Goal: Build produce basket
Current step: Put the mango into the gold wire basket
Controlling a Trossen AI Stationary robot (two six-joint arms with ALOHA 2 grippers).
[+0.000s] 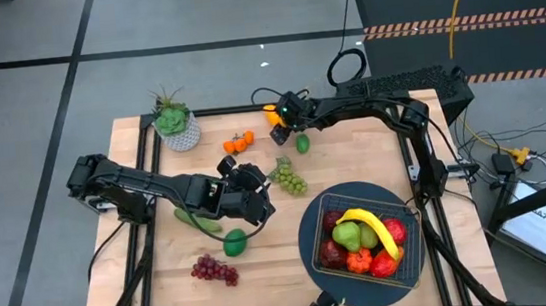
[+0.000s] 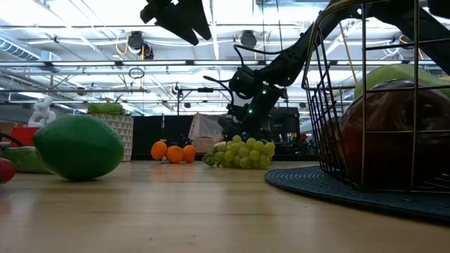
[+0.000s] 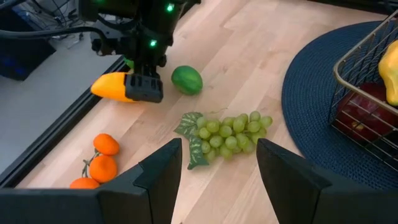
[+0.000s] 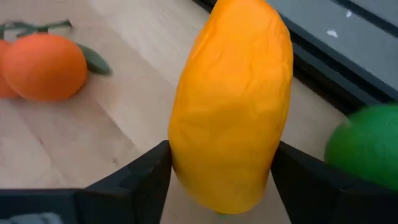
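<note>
The right end effector is reaching to the twelve o'clock edge of the pale wooden bench, and its two dark fingers are closing on either side of an elongated yellow-orange toy fruit — the fruit is sitting squarely between them in the right wrist view, with the fingers at its flanks. A small round green lime-like fruit is lying just beside it at about four o'clock, and a cluster of small oranges with green leaves is lying at its nine o'clock.

The left end effector is hovering near the middle of the bench with its fingers standing apart and gripping nothing; a bunch of pale green grapes is lying just ahead of it, toward three o'clock. A long dark green cucumber and a round green fruit are lying near that arm at six o'clock, and a bunch of purple grapes is resting further toward the six o'clock edge.

The small dark wire-mesh basket is sitting on a round dark blue woven mat at the bench's five o'clock corner, holding a yellow banana, a green pear and red apples — a green potted plant in a white pot is standing at the eleven o'clock corner
</note>
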